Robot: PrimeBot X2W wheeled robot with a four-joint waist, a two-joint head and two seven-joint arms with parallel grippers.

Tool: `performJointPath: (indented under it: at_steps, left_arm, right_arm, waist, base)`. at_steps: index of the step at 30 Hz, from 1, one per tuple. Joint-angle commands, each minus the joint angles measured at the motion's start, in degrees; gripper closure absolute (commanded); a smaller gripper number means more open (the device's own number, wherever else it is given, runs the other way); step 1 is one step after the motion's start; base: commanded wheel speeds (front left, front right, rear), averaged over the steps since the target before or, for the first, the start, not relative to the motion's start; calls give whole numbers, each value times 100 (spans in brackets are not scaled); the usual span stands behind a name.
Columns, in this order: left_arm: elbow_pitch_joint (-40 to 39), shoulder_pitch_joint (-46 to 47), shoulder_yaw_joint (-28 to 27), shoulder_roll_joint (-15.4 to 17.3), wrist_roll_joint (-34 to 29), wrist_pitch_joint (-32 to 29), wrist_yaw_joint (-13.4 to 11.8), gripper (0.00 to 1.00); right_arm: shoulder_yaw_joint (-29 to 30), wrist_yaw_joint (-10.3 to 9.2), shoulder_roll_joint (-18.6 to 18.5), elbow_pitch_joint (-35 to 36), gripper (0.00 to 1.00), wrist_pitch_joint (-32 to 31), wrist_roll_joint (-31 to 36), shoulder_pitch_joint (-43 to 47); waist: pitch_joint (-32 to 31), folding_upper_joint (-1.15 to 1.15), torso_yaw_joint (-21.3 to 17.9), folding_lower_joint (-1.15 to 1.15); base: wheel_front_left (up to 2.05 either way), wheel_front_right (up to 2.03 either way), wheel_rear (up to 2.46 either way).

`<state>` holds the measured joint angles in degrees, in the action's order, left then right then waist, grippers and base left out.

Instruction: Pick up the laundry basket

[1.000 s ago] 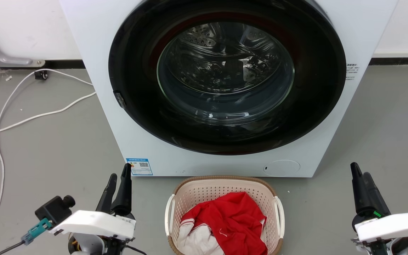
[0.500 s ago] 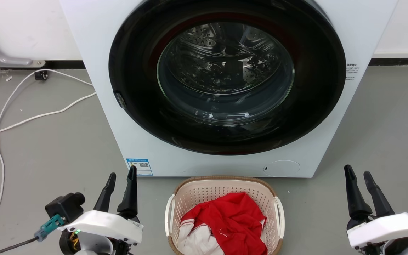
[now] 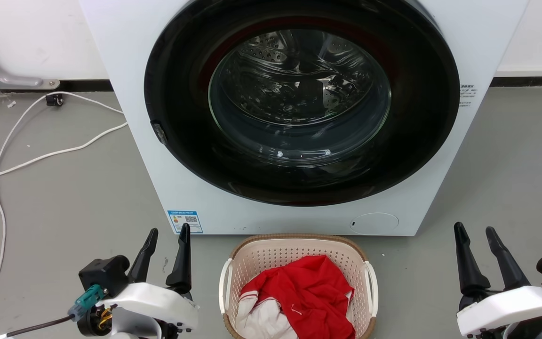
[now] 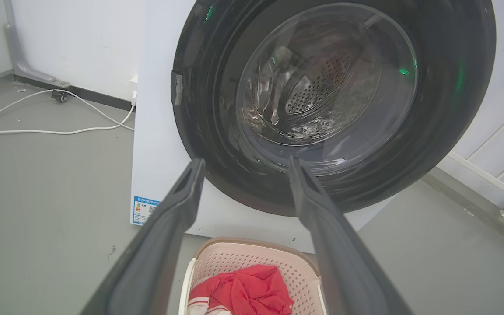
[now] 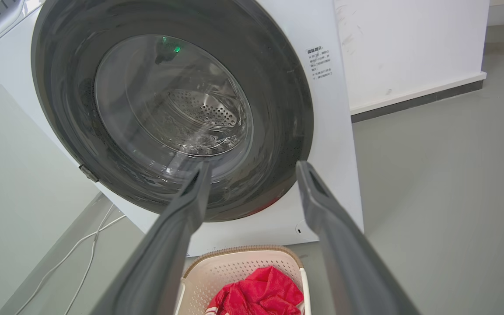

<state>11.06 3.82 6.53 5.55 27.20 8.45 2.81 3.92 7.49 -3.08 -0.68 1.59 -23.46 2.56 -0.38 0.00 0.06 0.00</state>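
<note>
Rounded cream laundry basket (image 3: 271,256), perforated plastic with brown woven-look rim, on grey floor (image 3: 64,197), holds crumpled red-and-white cloth (image 3: 308,292); left pincer (image 3: 169,229) and right pincer (image 3: 474,228) flank it, spread, empty.

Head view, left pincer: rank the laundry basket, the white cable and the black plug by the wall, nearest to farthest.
From the left pincer:
1. laundry basket, on the floor just to its right.
2. white cable, lying across the floor to its left.
3. black plug, far back left, at the wall's foot.

White wrist shells (image 3: 153,301), dark gripper fingers (image 3: 181,263)
</note>
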Motion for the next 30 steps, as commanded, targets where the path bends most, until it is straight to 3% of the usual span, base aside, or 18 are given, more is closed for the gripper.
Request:
performJointPath:
  at_steps: [1, 30]
  left_arm:
    - [-46, 61, 14, 56, -123, 49, -21, 0]
    - [92, 34, 230, 111, -1463, 426, -273, 0]
  right_arm:
    - [-5, 1, 10, 80, 0, 44, 134, 12]
    - [-49, 0, 22, 336, 0, 197, 1583, 222]
  waist:
    - [0, 0, -1, 0]
    - [3, 0, -49, 0]
  base:
    - [0, 0, 0]
    - [0, 0, 0]
